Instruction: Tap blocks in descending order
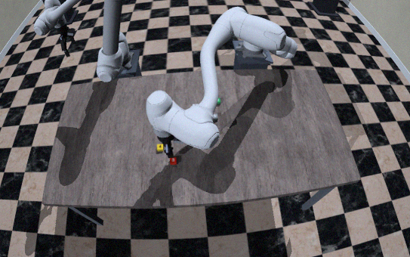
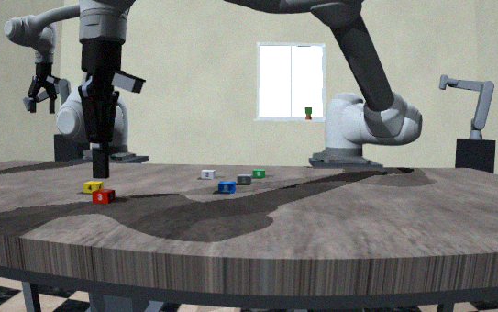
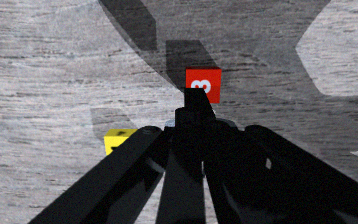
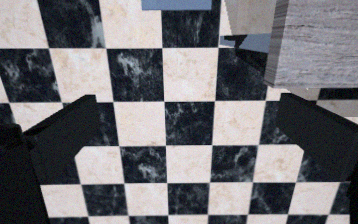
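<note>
The left tool [image 1: 171,156] [image 2: 101,177] [image 3: 193,103], fingers pressed together on nothing, hangs above the bench [image 1: 278,159] [image 2: 338,220] [image 3: 40,65] [image 4: 330,45], just short of the red block [image 1: 173,161] [image 2: 104,196] [image 3: 203,82]; the yellow block [image 1: 160,147] [image 2: 93,186] [image 3: 118,143] lies beside it. The right tool [image 2: 41,111] [image 4: 188,110] is spread wide, well away.

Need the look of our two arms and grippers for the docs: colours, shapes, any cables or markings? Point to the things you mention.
Both arms: smooth, rounded light grey-white tubes and joints with thin dark seam lines; no external cables or lettering visible. Left gripper [image 1: 171,156] [image 2: 101,176] [image 3: 195,91]: black, jointed linkage fingers, grey patches. Right gripper [image 1: 66,54] [image 2: 41,111] [image 4: 188,107]: same black two-finger design, flat, blocky fingertips.
</note>
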Robot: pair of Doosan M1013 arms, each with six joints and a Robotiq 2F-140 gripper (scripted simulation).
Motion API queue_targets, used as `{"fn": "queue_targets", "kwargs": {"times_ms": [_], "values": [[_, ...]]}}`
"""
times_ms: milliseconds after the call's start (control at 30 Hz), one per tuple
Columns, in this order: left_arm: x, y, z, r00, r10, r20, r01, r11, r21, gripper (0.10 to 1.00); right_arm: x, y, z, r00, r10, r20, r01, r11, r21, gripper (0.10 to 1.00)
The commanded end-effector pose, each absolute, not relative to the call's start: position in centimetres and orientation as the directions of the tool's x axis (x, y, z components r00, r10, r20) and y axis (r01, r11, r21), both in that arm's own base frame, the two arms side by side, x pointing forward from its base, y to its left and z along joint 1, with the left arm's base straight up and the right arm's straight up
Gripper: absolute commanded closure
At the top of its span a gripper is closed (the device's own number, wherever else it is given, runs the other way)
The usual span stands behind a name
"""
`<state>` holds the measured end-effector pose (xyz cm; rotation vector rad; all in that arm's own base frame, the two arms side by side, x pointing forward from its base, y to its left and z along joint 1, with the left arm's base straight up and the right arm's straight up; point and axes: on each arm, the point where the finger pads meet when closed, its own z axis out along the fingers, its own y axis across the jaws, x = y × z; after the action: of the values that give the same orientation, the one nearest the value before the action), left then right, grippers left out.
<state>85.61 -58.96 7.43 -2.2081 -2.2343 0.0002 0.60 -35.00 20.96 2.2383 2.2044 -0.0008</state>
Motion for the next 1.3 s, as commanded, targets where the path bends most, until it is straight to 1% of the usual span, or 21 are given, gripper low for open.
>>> {"fn": "queue_targets", "kwargs": {"times_ms": [0, 1267], "values": [[87.07, -57.74, 6.88, -0.011, 1.0, -0.001, 1.0, 0.011, 0.002, 0.999, 0.61, -35.06, 21.03, 0.015, 1.0, -0.002, 1.0, -0.015, 0.0, 0.098], [86.78, -57.96, 6.29, -0.011, 1.0, -0.001, 1.0, 0.011, 0.002, 0.999, 0.61, -35.06, 21.03, 0.015, 1.0, -0.002, 1.0, -0.015, 0.0, 0.098]]}}
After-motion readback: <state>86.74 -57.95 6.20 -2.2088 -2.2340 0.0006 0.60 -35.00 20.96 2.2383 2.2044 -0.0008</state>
